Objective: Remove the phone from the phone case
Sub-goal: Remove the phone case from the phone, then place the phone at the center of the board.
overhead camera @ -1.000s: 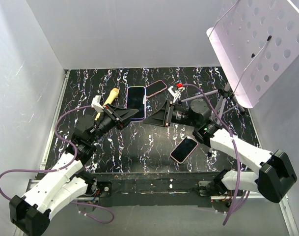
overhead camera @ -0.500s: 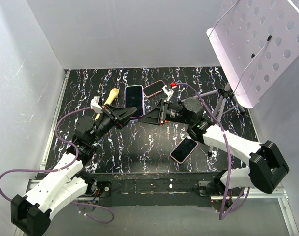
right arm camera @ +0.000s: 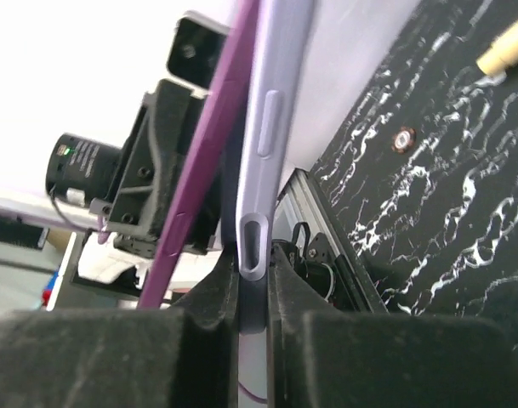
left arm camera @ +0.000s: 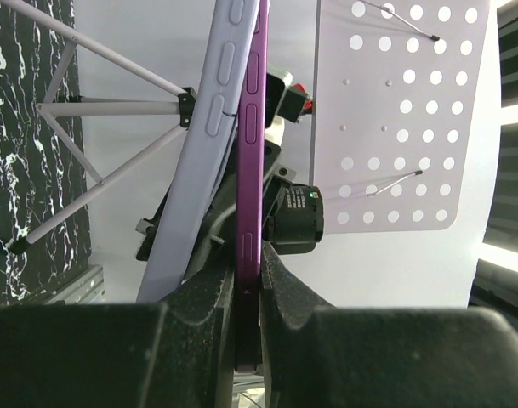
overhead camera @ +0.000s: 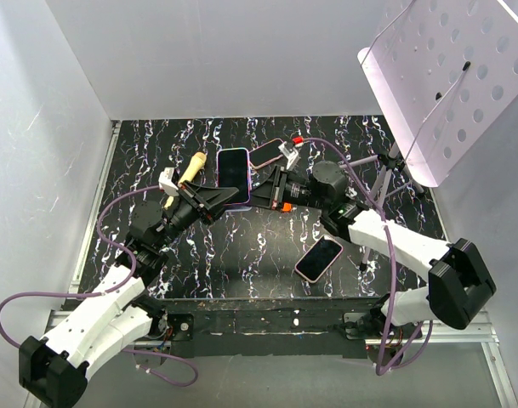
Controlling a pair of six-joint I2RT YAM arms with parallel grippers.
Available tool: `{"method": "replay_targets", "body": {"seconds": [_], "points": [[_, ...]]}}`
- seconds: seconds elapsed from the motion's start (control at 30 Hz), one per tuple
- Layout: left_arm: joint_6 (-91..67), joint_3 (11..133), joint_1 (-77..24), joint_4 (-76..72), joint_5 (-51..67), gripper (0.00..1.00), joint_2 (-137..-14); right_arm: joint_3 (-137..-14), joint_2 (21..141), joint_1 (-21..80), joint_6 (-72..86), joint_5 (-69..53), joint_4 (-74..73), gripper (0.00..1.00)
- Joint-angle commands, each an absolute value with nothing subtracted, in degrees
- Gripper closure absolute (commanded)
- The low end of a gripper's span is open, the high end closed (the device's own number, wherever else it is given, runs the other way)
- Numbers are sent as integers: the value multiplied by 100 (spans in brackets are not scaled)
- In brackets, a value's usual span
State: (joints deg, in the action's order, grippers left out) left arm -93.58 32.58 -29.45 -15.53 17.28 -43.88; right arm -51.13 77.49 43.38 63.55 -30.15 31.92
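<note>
Jaws shut on both sides: left gripper point(left arm camera: 247, 293) pinches the phone point(left arm camera: 248, 204) by its thin edge, right gripper point(right arm camera: 252, 293) pinches the case point(right arm camera: 271, 119) by its rim, right at a slot cut-out. Both arms reach forward and inward, wrists rolled, fingers coming in from opposite sides and meeting above the table point(overhead camera: 241, 246).

Phone: purple frame, side buttons showing, dark face toward the top camera. Case: lilac, soft-looking, moulded button bumps.

Left wrist view: phone runs straight out from between the fingers point(left arm camera: 199, 314). Case sits outside the grip, just left, splayed away near the fingers and closing against the phone farther out. Right wrist view mirrors it: case between the fingers, phone just left and outside, angled off. Cannot tell how much of the phone sits in the case.

Beyond the jaws: tan handle point(overhead camera: 191, 167), spare phone point(overhead camera: 318, 258) beside the right arm, perforated board point(overhead camera: 446, 76) on a stand.
</note>
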Motion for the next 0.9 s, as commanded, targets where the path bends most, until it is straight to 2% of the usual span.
{"method": "replay_targets", "body": {"seconds": [0.0, 0.07, 0.17, 0.33, 0.5, 0.73, 0.87], "points": [[-9413, 3313, -2988, -1794, 2048, 100, -4219, -5913, 7848, 4044, 5146, -2149, 1520, 99], [-9369, 3278, -2988, -1714, 2057, 100, -4166, -6448, 8032, 3903, 4468, -1296, -149, 99], [-9176, 3252, -2988, -1355, 2057, 100, -4043, -6820, 8358, 3683, 3991, -634, -1439, 99], [-8422, 3129, -2988, -583, 2004, 100, -3789, -6364, 8192, 3603, 3815, -641, -1433, 99], [-7236, 2945, -2988, 439, 1609, 100, -3551, -5758, 7727, 3691, 3823, -1212, -1205, 99], [-6075, 2979, -2831, 1045, 1986, 100, -4376, -5142, 6953, 3832, 3788, -1204, -1248, 99], [-6028, 2735, -2795, 793, 2319, 100, -4711, -4852, 6558, 3832, 3744, -1055, -1336, 99]]}}
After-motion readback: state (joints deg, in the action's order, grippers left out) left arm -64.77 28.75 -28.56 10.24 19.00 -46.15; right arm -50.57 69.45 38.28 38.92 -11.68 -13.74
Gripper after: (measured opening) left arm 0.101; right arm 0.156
